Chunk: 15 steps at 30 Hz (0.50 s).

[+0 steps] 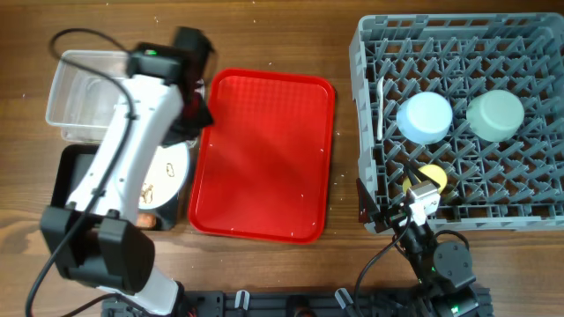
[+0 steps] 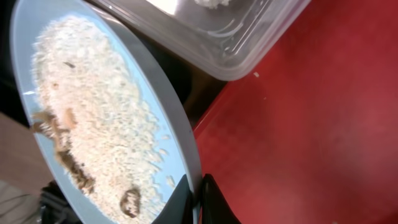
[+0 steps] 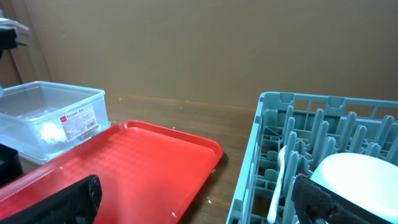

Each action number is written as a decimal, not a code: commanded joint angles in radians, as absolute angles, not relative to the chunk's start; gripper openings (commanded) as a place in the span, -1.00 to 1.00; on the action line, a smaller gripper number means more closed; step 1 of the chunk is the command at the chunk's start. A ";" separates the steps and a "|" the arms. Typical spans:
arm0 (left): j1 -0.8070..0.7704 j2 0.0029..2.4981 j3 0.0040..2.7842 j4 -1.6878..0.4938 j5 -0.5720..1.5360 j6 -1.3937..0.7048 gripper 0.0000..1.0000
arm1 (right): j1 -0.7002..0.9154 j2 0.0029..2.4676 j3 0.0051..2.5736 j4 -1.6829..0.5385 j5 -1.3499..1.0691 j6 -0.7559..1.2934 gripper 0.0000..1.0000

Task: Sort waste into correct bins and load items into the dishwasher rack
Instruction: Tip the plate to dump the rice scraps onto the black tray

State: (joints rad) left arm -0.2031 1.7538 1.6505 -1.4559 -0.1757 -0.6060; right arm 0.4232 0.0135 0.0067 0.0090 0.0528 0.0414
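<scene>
The left tool [image 2: 198, 200] is pinching the rim of the light blue plate [image 2: 166, 109], which is carrying pale food scraps [image 2: 93, 106] and hanging over the black tray [image 1: 63, 173] beside the clear tub [image 1: 79, 106]. The right tool [image 3: 193, 202] is gaping wide, holding nothing, beside the dishwasher rack [image 3: 247, 163].

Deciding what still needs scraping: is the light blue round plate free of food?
No, the left wrist view shows the light blue round plate thickly covered with pale crumbly food scraps.
</scene>
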 commanded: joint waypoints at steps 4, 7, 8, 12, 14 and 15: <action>0.007 1.733 1.647 -1.379 0.096 -0.424 -0.92 | 0.419 0.005 0.005 0.014 0.044 0.055 0.99; 0.097 1.732 1.638 -1.370 0.184 -0.366 -0.92 | 0.419 0.005 0.005 0.014 0.044 0.055 1.00; 0.120 1.732 1.631 -1.370 0.210 -0.353 -0.92 | 0.419 0.005 0.005 0.014 0.044 0.055 1.00; 0.217 1.731 1.565 -1.335 0.390 -0.290 -0.92 | 0.419 0.005 0.005 0.014 0.044 0.055 0.99; 0.261 1.727 1.527 -1.317 0.424 -0.287 -0.91 | 0.419 0.005 0.005 0.014 0.044 0.055 0.99; 0.284 1.715 1.500 -1.295 0.440 -0.287 -0.92 | 0.419 0.005 0.005 0.014 0.044 0.055 0.99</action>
